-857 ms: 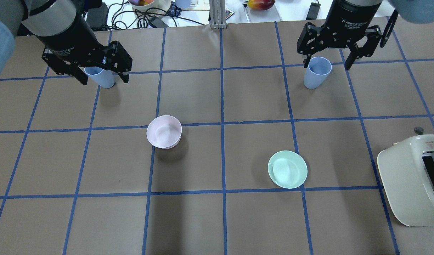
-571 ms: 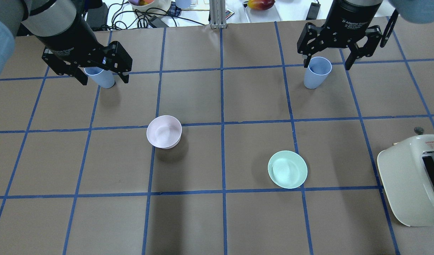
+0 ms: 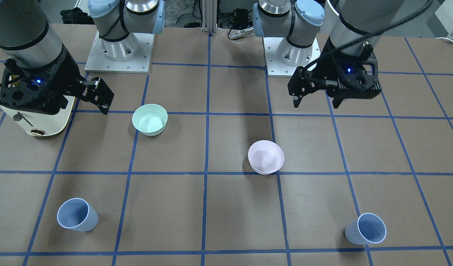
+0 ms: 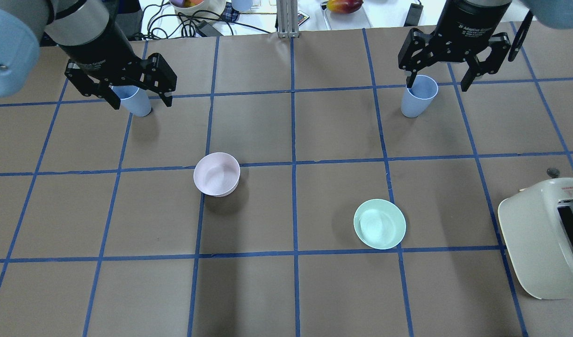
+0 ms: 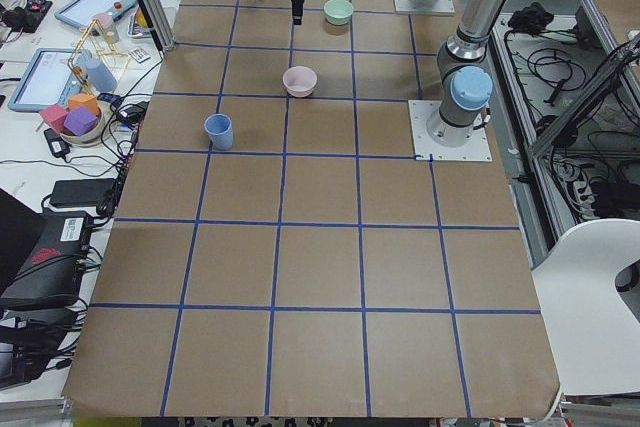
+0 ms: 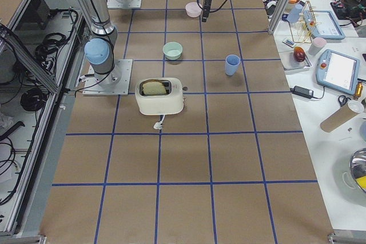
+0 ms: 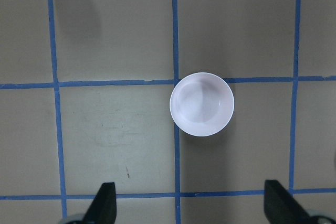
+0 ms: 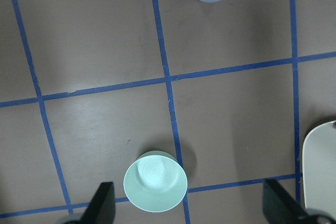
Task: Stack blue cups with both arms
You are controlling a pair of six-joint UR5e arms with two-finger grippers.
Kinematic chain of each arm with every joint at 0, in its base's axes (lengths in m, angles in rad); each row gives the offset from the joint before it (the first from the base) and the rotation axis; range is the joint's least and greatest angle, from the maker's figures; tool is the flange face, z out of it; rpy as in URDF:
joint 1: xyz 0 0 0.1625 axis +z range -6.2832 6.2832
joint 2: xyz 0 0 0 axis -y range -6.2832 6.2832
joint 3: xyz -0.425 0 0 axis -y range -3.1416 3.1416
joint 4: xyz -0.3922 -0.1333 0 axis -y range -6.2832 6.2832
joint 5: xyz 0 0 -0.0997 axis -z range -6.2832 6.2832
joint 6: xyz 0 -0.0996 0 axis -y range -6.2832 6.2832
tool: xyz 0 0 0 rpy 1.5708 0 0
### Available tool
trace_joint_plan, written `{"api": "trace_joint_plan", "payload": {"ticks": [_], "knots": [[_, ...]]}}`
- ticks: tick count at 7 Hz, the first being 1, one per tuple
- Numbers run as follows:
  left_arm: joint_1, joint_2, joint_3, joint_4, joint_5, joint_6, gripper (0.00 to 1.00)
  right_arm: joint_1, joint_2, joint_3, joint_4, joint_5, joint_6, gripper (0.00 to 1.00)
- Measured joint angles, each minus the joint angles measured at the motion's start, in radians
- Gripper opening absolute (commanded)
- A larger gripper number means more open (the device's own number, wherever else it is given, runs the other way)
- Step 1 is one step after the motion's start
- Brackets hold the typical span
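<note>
The table (image 4: 314, 299) is covered in matt brown paper ruled into squares by blue tape, probably so that objects can be laid out at repeatable spots. The left arm (image 3: 354, 22) and right arm (image 3: 24, 37), silver-grey tubes with pale blue caps, reach out over it from the robot's edge. A cream toaster (image 4: 541, 243), smooth and round-cornered, sits beside the right arm's base toward the robot's edge, well apart from the work.

The left gripper (image 4: 140, 102) and right gripper (image 4: 437, 86), black and angular, both hang high with fingers spread wide and nothing between them. I judge this a starting pose, each gripper still well back from the cups.

Mid-table rest a pale pink bowl (image 4: 216, 174) and a mint-green bowl (image 4: 379, 223), glossy and round, apparently distractors.

The left blue cup (image 3: 366, 229) and right blue cup (image 3: 77, 214) stand upright, mouths up, close to the edge opposite the robot and well apart from each other. They are thin, tapered, handleless plastic, so 1 should nest inside the other, though the smooth walls might slip under a light pinch
</note>
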Motion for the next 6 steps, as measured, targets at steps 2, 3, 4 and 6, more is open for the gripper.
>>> {"api": "trace_joint_plan", "payload": {"ticks": [2, 3, 4, 6], "knots": [[0.038, -0.204, 0.090, 0.116, 0.007, 0.000, 1.00, -0.018, 0.012, 0.001, -0.010, 0.003, -0.006, 1.00], [0.069, -0.305, 0.150, 0.149, 0.009, 0.010, 1.00, -0.024, 0.018, 0.000, -0.013, 0.003, -0.007, 1.00], [0.106, -0.385, 0.199, 0.164, 0.010, 0.032, 1.00, -0.033, 0.025, -0.001, -0.024, 0.003, -0.007, 1.00], [0.163, -0.491, 0.228, 0.209, 0.019, 0.092, 1.00, -0.070, 0.105, -0.007, -0.139, 0.005, -0.035, 1.00]]}}
